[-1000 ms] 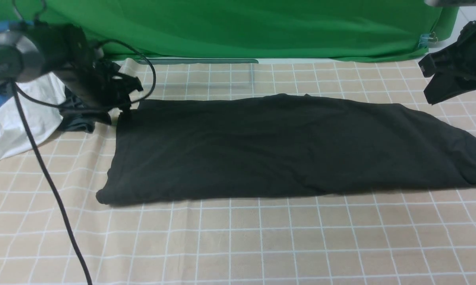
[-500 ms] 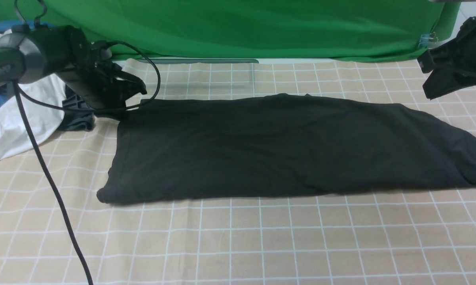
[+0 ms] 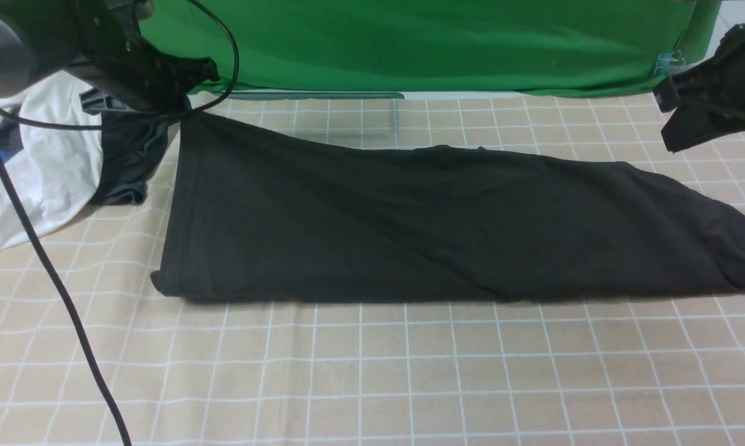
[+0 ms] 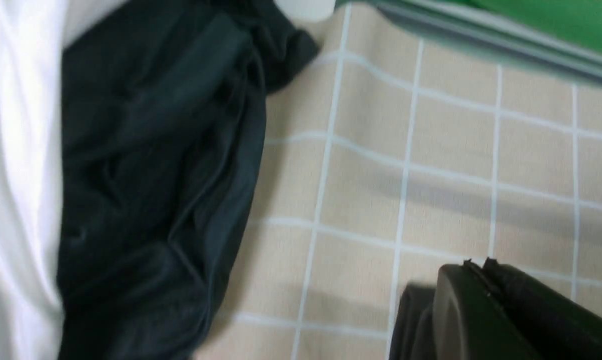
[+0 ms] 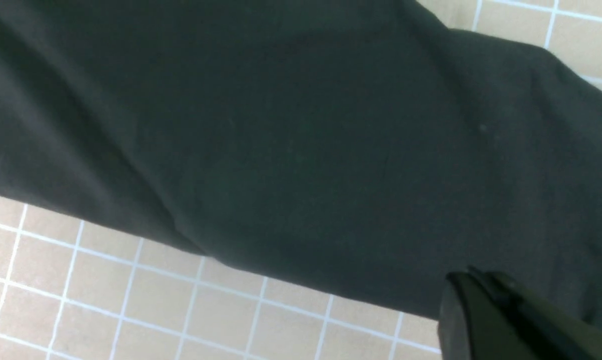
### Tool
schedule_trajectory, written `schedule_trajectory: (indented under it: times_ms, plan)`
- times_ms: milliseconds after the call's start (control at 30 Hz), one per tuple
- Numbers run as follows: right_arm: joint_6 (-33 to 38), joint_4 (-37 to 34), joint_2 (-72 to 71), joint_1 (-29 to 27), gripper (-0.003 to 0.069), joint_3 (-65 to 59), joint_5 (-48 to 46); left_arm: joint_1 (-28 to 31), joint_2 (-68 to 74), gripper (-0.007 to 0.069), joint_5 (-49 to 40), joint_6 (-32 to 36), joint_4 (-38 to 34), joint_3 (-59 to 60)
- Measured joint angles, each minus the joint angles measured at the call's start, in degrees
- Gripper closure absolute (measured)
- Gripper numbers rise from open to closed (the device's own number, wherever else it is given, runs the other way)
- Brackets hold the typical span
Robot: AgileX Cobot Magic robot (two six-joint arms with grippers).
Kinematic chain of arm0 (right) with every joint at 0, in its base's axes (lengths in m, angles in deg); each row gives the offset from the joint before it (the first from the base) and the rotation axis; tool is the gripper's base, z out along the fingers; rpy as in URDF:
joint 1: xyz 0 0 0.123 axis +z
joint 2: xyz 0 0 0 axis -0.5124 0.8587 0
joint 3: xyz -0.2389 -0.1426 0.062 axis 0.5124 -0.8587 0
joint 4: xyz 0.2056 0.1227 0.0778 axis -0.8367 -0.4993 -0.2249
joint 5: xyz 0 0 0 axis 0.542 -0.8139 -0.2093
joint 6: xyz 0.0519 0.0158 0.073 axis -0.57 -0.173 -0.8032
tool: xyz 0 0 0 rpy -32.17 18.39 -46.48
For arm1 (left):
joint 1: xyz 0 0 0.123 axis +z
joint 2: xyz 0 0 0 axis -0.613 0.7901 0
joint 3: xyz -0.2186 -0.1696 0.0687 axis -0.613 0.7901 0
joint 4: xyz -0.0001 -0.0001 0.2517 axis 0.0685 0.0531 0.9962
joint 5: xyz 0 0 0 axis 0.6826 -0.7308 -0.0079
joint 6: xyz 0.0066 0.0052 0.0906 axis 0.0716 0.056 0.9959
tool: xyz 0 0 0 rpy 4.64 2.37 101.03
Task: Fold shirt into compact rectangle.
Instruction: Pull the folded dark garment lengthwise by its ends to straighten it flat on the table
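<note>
The shirt [image 3: 409, 229] is a plain, deep black, and the worktop [image 3: 409, 371] under it is warm beige, ruled into squares by thin white lines. The backdrop [image 3: 409, 43] is one bright, even green from side to side. The white garment [image 3: 44, 155] is plain and unmarked, the smaller garment [image 3: 127, 161] is dark grey with a bluish cast, and the cable [image 3: 50, 279] is black.

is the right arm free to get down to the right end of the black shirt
Probably yes: the right gripper hangs shut above the shirt, apart from it, with nothing between them. Its jaws would have to open first.
</note>
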Motion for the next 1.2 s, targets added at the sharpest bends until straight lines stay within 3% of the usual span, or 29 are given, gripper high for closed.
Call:
schedule_trajectory:
  times_ms: [200, 433, 533, 667, 800, 900, 1200]
  plan:
    - [0.0, 0.0, 0.0, 0.0, 0.0614, 0.0, 0.3, 0.0, 3.9, 0.0613, 6.2, 0.5, 2.1, -0.5]
    - [-6.0, 4.0, 0.0, -0.5, 0.0583, 0.0, 0.3, 0.0, 4.7, 0.0603, 2.4, -1.8, 2.6, -0.5]
    - [-10.4, 8.5, 0.0, -3.6, 0.0547, 0.2, -0.5, 0.0, 2.3, 0.0575, -1.6, -2.5, 0.6, -0.5]
    - [-13.9, 9.5, 0.7, -7.9, 0.0481, 0.3, 0.6, -0.6, -1.8, 0.0573, -8.6, 0.1, -6.4, -0.5]
    - [-15.1, 10.4, 4.8, -12.6, 0.027, 0.3, 3.8, -4.8, -4.5, 0.0573, -17.7, 5.3, -12.9, -0.5]
    - [-13.9, 10.4, 8.6, -13.2, 0.0179, 0.3, 5.6, -8.7, -4.4, 0.0573, -19.7, 5.6, -12.8, 1.3]
    - [-13.2, 10.5, 20.4, -13.9, 0.0139, 0.3, 12.7, -17.1, -4.3, 0.0573, -19.1, 4.8, -9.4, 9.9]
